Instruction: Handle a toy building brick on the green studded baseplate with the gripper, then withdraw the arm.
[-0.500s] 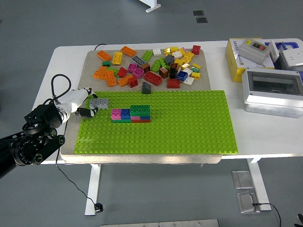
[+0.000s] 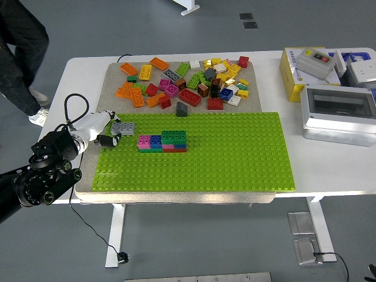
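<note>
The green studded baseplate (image 2: pixel 223 153) lies across the middle of the table. A grey brick (image 2: pixel 123 127) sits at its far left corner. A row of pink, blue, green and red bricks (image 2: pixel 163 141) is stacked on the plate just right of it. My left hand (image 2: pixel 104 130) is at the plate's left edge, just left of the grey brick, with relaxed fingers that hold nothing. The right arm is out of view.
A pile of loose coloured bricks (image 2: pixel 188 82) lies on the beige mat behind the plate. A yellow box (image 2: pixel 299 73) and a grey and white case (image 2: pixel 338 113) stand at the right. A person's legs (image 2: pixel 20 53) show at the top left.
A person has stepped into view at the top left. My left hand has hardly moved.
</note>
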You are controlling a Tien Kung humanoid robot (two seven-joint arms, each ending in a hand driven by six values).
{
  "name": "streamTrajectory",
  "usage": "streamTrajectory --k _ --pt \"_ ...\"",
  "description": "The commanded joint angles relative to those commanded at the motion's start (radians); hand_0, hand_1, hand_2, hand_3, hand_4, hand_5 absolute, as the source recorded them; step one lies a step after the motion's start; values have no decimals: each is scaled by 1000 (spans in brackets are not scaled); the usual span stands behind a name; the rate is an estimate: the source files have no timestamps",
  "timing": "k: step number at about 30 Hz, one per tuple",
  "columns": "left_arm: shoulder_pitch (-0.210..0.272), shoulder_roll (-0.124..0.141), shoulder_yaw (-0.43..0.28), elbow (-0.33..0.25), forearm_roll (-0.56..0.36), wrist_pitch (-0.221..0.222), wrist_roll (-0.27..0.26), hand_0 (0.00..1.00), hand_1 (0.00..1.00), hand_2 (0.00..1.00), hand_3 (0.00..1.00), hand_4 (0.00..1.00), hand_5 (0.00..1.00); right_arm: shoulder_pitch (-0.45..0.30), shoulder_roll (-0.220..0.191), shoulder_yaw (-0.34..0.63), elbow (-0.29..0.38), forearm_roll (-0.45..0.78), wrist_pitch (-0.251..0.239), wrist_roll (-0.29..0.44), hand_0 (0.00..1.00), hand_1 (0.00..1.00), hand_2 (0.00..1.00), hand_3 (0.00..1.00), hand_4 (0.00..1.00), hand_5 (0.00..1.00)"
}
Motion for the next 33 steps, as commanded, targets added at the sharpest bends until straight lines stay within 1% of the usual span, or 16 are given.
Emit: streamTrajectory --k 2,6,11,13,14,16,18,20,22,24,27,28,33 --pt "1 3 -8 -5 -9 -1 -1 985 953 952 571 404 161 0 0 0 0 0 0 0 679 643 680 667 461 812" --pt "12 28 -43 -50 -13 -10 11 985 953 952 571 404 161 -4 -3 2 0 -1 -1 2 679 643 680 667 461 812" --pt "50 85 -118 -149 23 -32 56 985 954 954 560 399 164 -12 -7 6 0 5 -4 7 679 643 680 666 461 812" --pt "73 106 -154 -188 53 -44 83 985 954 954 560 399 164 -15 -8 8 0 7 -6 11 679 643 680 666 461 812" --pt "87 116 -173 -210 69 -52 98 986 954 953 544 397 166 -17 -9 9 0 9 -7 13 678 643 680 666 460 810" --pt "115 136 -214 -257 105 -74 133 986 954 953 544 397 166 -19 -10 11 0 10 -9 16 678 643 680 666 460 810" --pt "143 149 -254 -306 137 -99 170 986 954 953 544 397 166 -22 -11 12 0 11 -10 19 678 643 680 666 460 810" --pt "171 157 -295 -359 163 -129 209 988 953 952 538 397 171 -24 -12 15 0 10 -12 21 678 643 680 666 462 811" --pt "199 154 -338 -415 185 -164 254 988 953 952 538 397 171 -27 -13 19 0 10 -13 23 678 643 680 666 462 811" --pt "219 143 -376 -467 200 -188 295 988 953 952 538 397 171 -29 -13 22 0 6 -13 24 678 643 680 666 462 811" --pt "242 118 -421 -540 217 -212 348 989 953 953 539 397 170 -31 -13 25 0 0 -13 24 678 640 664 663 464 813" --pt "252 105 -440 -581 225 -222 369 989 953 953 539 397 170 -32 -13 25 0 -1 -13 25 678 640 664 663 464 813" --pt "270 83 -468 -647 234 -235 395 988 954 953 536 393 174 -33 -13 22 0 1 -13 27 678 640 664 663 464 813"
